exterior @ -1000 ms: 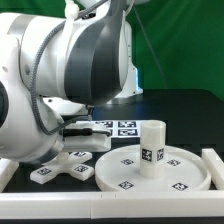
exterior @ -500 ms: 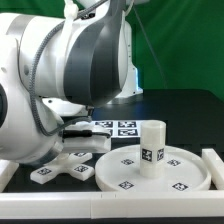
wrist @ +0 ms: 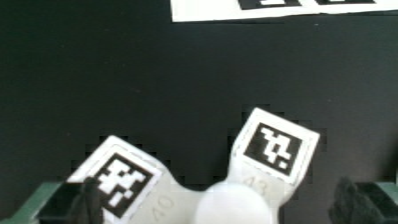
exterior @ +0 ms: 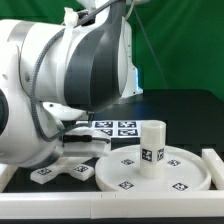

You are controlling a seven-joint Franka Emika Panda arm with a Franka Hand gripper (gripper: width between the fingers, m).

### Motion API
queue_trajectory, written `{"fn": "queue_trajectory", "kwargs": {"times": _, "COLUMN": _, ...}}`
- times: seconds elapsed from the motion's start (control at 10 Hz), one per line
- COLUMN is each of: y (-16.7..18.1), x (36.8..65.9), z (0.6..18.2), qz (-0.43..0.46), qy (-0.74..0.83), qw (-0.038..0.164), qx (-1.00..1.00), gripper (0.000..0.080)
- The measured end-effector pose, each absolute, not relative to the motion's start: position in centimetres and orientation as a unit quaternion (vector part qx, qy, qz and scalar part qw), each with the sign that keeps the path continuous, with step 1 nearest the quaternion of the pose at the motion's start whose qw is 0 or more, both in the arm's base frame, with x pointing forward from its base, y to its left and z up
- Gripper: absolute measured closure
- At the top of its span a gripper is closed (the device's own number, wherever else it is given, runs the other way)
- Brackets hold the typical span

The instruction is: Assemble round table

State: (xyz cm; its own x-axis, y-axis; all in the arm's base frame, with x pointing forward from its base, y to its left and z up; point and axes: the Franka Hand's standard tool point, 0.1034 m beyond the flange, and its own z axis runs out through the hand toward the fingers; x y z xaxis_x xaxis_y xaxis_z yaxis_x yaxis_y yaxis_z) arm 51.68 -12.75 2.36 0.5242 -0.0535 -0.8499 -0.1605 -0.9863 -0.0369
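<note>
The large rimmed round disc lies flat at the exterior view's right. The short cylindrical leg stands upright on its middle. The four-armed cross-shaped base lies on the black table at the exterior view's left, partly under my arm. In the wrist view two tagged arms of the base and its rounded hub fill the lower part. My gripper is open, with a dark finger on either side of the hub, apart from it. In the exterior view the arm hides most of the gripper.
The marker board lies behind the disc and also shows in the wrist view. A white blocky border rail runs along the right and front edges of the table. The arm's bulky body fills the exterior view's left half.
The arm has shifted slightly down, over the cross base. The disc, the leg and the base have not moved.
</note>
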Motion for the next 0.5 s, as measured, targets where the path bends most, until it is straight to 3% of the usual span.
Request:
{"fn": "queue_trajectory", "kwargs": {"times": 0.3, "y": -12.86, "x": 51.82, "z": 1.91, "qz": 0.479, "qy": 0.062, "qw": 0.053, "qx": -0.874, "gripper": 0.0151}}
{"fn": "queue_trajectory", "kwargs": {"times": 0.4, "y": -12.86, "x": 51.79, "z": 1.89, "qz": 0.480, "qy": 0.062, "qw": 0.053, "qx": -0.874, "gripper": 0.0288}}
{"fn": "queue_trajectory", "kwargs": {"times": 0.5, "y": -12.86, "x": 51.78, "z": 1.87, "qz": 0.480, "qy": 0.062, "qw": 0.053, "qx": -0.874, "gripper": 0.0288}}
